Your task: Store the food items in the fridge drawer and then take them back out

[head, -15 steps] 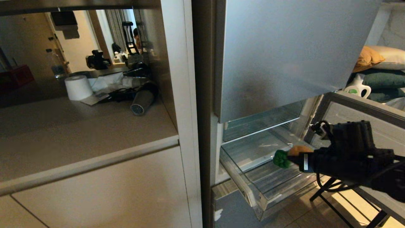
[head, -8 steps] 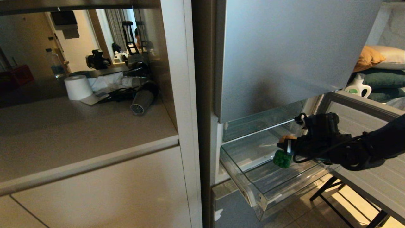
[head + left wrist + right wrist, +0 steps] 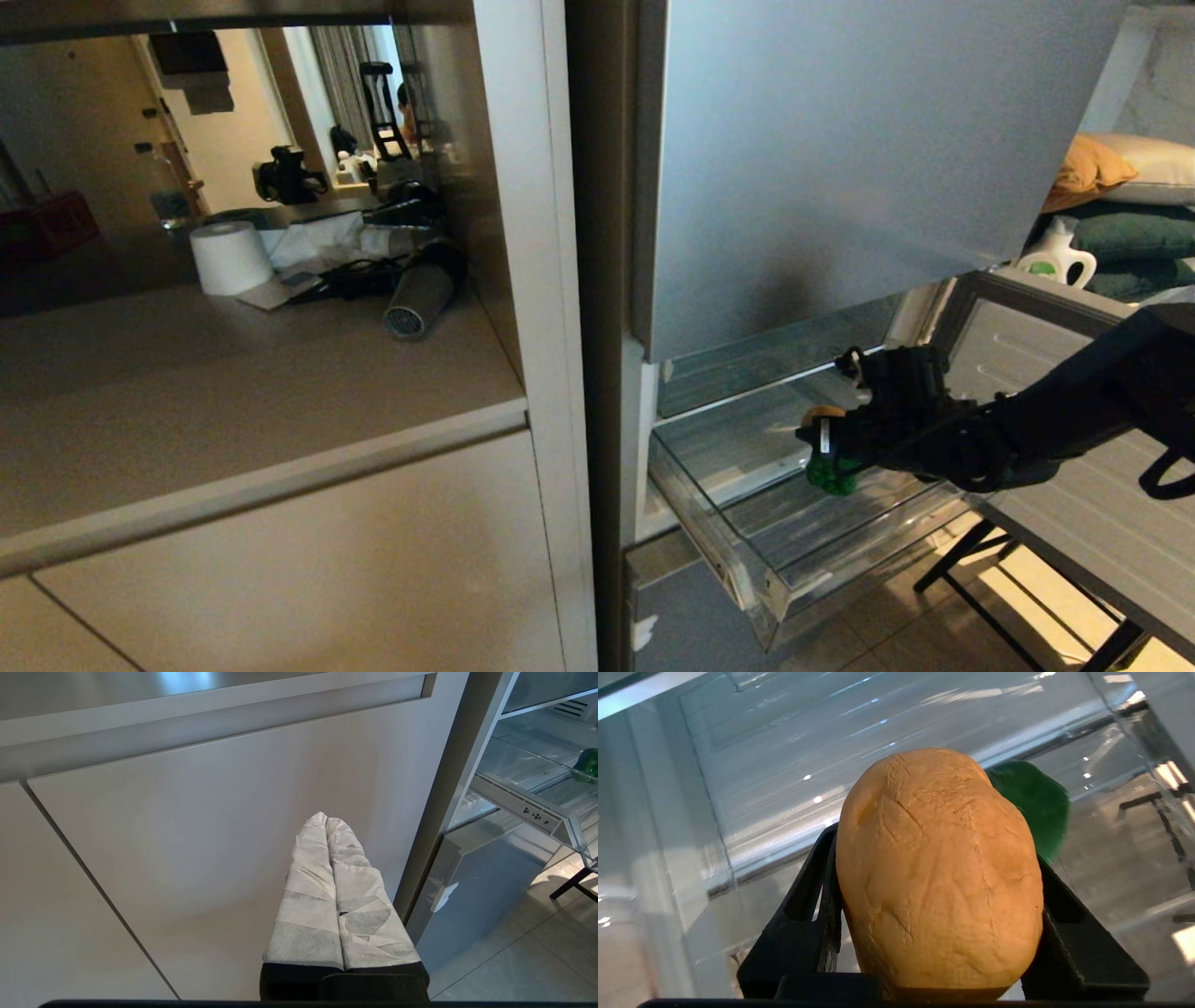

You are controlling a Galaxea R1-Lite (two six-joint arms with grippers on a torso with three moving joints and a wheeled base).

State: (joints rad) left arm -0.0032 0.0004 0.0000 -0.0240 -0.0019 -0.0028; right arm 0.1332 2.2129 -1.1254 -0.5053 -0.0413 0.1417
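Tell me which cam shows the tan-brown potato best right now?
Right wrist view: the tan-brown oval potato fills the frame, clamped in the right gripper, skin creases clear. Head view shows only a small tan sliver above the gripper over the clear plastic fridge drawer. Left wrist view doesn't show it.

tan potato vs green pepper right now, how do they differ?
The tan-brown oval potato is matte and cracked; the glossy dark green bell pepper is smooth. The potato sits clamped in the right gripper; the pepper lies beyond it, mostly hidden. Both are over the clear plastic fridge drawer.
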